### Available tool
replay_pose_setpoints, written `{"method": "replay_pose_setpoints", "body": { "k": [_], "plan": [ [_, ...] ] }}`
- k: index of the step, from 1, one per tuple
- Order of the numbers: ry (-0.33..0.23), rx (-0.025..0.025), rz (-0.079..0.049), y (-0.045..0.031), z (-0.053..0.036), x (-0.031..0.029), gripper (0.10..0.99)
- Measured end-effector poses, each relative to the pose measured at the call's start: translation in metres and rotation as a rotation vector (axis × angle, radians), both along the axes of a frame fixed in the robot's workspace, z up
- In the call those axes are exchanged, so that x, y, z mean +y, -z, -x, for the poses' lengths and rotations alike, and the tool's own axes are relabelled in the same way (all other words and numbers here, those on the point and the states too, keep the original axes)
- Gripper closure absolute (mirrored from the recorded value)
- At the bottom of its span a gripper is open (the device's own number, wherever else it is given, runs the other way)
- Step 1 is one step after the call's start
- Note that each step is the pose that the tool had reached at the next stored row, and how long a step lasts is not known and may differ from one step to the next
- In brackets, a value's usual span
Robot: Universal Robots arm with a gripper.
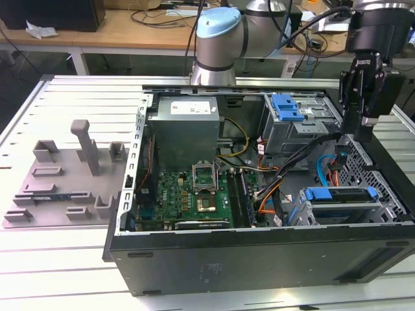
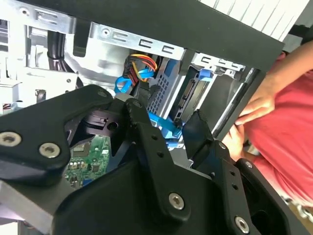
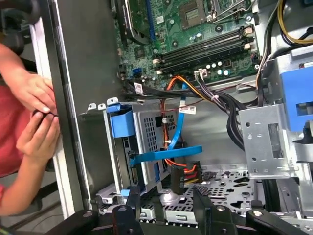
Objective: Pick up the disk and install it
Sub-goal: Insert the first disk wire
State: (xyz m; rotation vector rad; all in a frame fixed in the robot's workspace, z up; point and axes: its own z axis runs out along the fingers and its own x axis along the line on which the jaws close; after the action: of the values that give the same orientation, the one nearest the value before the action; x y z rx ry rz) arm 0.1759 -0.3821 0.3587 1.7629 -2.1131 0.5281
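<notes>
On the slatted grey metal tabletop [image 1: 78, 97] lies one large black tower computer case [image 1: 259, 256] with its side open. The disk [image 1: 340, 202] — a flat rectangular silver drive framed by a blue plastic carrier bracket — sits in the metal drive cage at the case's near corner on the exterior view's right; whether it is fully seated I cannot tell. I judge it dense and rigid, fairly heavy for its size, with smooth metal faces that could slip, and easily hurt by a knock; the plastic rails will flex a little. The sound hold looks to be across the carrier's two long sides, on the rails, away from the connector end and the cables bunched close by. The black two-fingered tool [image 1: 362, 133] hangs above the cage, apart from the disk; in the first wrist view its fingers [image 3: 201, 200] stand spread with nothing between them. By count, biggest down: one silver-and-pale-blue robot arm [image 1: 220, 32], one grey metal power-supply box [image 1: 185, 129], one green motherboard [image 1: 194, 194], one grey plastic fixture plate [image 1: 65, 184] on the tabletop beside the case, one disk, one bare blue ribbed latch [image 1: 287, 107] on the upper cage, and two hands [image 3: 34, 93] of a person in a red top at the case's outer edge.
</notes>
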Motion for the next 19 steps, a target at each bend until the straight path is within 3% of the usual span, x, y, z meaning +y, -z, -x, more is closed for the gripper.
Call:
{"method": "replay_pose_setpoints", "body": {
  "k": [4, 6, 7, 13, 17, 19],
  "plan": [
    [0.002, 0.0066, 0.035, 0.0053, 0.0000, 0.0092, 0.537],
    [0.007, 0.0068, 0.049, 0.0082, 0.0000, 0.0104, 0.549],
    [0.009, 0.0069, 0.054, 0.0092, 0.0000, 0.0107, 0.624],
    [0.032, 0.0072, 0.098, 0.0193, 0.0003, 0.0134, 0.624],
    [0.038, 0.0073, 0.111, 0.0258, 0.0004, 0.0162, 0.624],
    [0.038, 0.0071, 0.127, 0.0282, 0.0003, 0.0176, 0.624]
  ]
}}
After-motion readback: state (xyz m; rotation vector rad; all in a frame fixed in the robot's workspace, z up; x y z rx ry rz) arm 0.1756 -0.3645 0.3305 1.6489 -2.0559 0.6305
